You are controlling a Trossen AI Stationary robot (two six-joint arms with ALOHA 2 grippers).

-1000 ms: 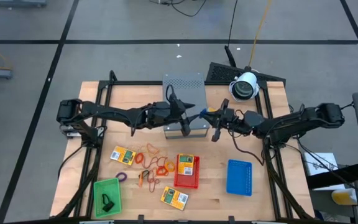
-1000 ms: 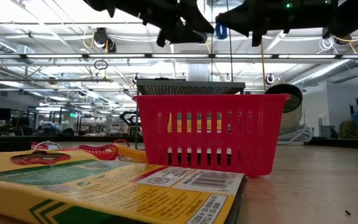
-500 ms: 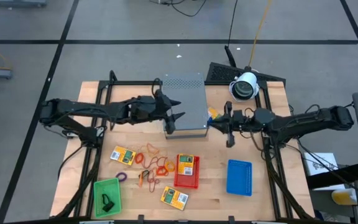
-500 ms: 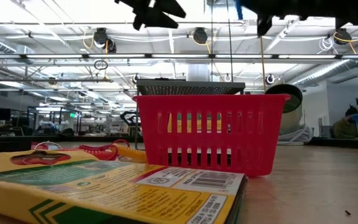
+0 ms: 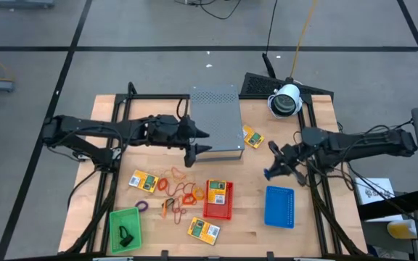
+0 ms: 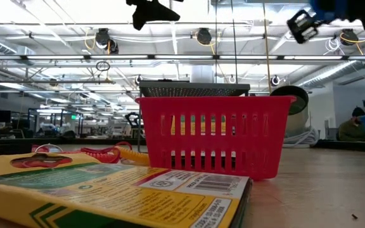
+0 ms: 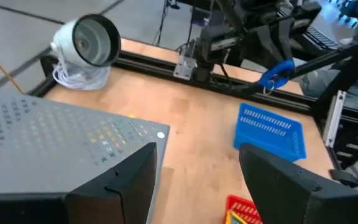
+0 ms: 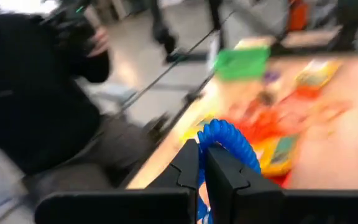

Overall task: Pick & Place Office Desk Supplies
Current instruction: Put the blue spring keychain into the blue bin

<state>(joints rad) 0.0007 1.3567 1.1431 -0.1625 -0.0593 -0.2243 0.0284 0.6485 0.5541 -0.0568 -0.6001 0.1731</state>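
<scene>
**Right arm carries a blue band above the blue tray; left arm waits open by the metal box**

The right gripper hangs over bare tabletop just beyond the far edge of the blue mesh tray. Its fingers are pinched together on a blue rubber-band loop, which curls up out of their tips.

The left gripper hovers well above the near-left part of the grey perforated metal box, its fingers spread wide with nothing between them.

One crayon packet lies alone just right of the box, with open wood around it as far as the right gripper. Another packet lies on the left, a third close to the tabletop's near edge, and a fourth inside the red mesh tray. Loose orange and red bands crowd the space between the left packet and the red tray, leaving little free wood there. A dark clip-like piece rests in the green mesh tray.

In the low view the nearest packet shows a barcode label; its small print seems too fine to read.
</scene>
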